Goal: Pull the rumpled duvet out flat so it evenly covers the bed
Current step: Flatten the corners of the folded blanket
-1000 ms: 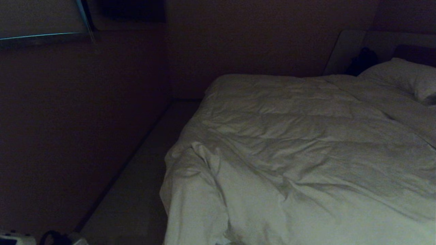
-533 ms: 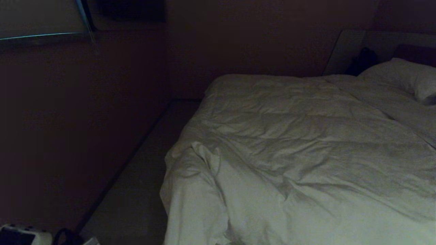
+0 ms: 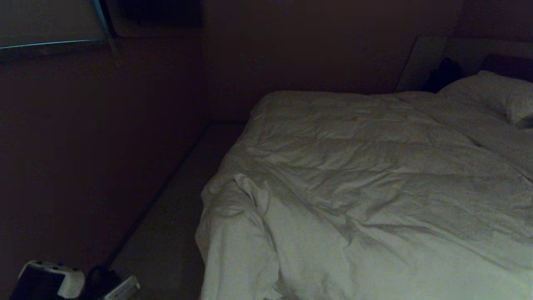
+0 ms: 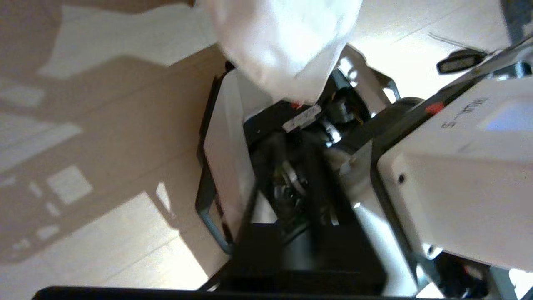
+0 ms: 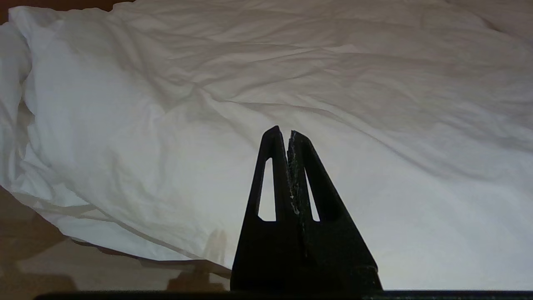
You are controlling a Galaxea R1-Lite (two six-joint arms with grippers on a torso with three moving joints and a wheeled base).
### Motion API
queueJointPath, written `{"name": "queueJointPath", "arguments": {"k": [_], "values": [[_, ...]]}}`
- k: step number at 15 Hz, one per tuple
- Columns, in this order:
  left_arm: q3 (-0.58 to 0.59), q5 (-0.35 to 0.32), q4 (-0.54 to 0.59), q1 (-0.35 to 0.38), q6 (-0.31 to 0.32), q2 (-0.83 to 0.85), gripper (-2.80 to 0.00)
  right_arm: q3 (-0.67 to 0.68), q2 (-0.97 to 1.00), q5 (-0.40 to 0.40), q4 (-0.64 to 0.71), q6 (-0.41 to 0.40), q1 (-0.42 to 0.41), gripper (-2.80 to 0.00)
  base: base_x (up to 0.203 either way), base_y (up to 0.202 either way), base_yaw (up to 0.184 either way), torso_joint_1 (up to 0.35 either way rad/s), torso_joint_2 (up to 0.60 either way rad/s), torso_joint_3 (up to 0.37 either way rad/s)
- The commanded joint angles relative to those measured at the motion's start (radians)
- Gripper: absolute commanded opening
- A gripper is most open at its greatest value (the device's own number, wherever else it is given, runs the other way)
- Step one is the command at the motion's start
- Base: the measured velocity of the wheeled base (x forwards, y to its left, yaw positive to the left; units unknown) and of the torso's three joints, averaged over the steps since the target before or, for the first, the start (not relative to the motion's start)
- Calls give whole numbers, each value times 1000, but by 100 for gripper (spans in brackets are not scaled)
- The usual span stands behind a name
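Note:
The white creased duvet (image 3: 366, 183) lies spread over the bed (image 3: 499, 137), and its near left corner is bunched and hangs over the side (image 3: 237, 233). In the right wrist view the duvet (image 5: 166, 108) fills the picture, and my right gripper (image 5: 287, 132) is shut and empty just in front of it. My left arm (image 3: 75, 281) shows low at the left, beside the bed. My left gripper (image 4: 287, 175) is blurred over my own base, its fingers apart with nothing between them. A hanging white fold of the duvet (image 4: 287, 46) lies beyond its tips.
A white pillow (image 3: 495, 93) lies at the head of the bed, with a dark object (image 3: 443, 73) on a pale panel behind it. A strip of floor (image 3: 166, 233) runs between the bed and the dark wall on the left. My white base (image 4: 458, 166) stands on wooden floor (image 4: 83, 146).
My left arm has come further into the head view from the lower left corner, moving up and to the right. The duvet and the right gripper have not moved.

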Motion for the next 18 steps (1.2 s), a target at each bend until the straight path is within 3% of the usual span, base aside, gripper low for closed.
{"name": "queueJointPath", "arguments": {"k": [1,5,7,10,13,15,18], "values": [[-3,-1,-23,-39,-30,28,0,0,0,1,0,0,-1,-280,0,0,0,0,0,0],[-31,5,-27,-127,-90,43,0,0,0,1,0,0,1,-280,0,0,0,0,0,0],[-34,52,-77,-177,-122,96,0,0,0,1,0,0,0,-280,0,0,0,0,0,0],[0,165,-277,-301,-197,222,0,0,0,1,0,0,-1,-280,0,0,0,0,0,0],[62,351,-594,-446,-297,366,0,0,0,1,0,0,-1,-280,0,0,0,0,0,0],[113,398,-780,-470,-347,411,0,0,0,1,0,0,-1,-280,0,0,0,0,0,0],[121,423,-816,-473,-358,454,0,0,1,1,0,0,1,-280,0,0,0,0,0,0]]}}
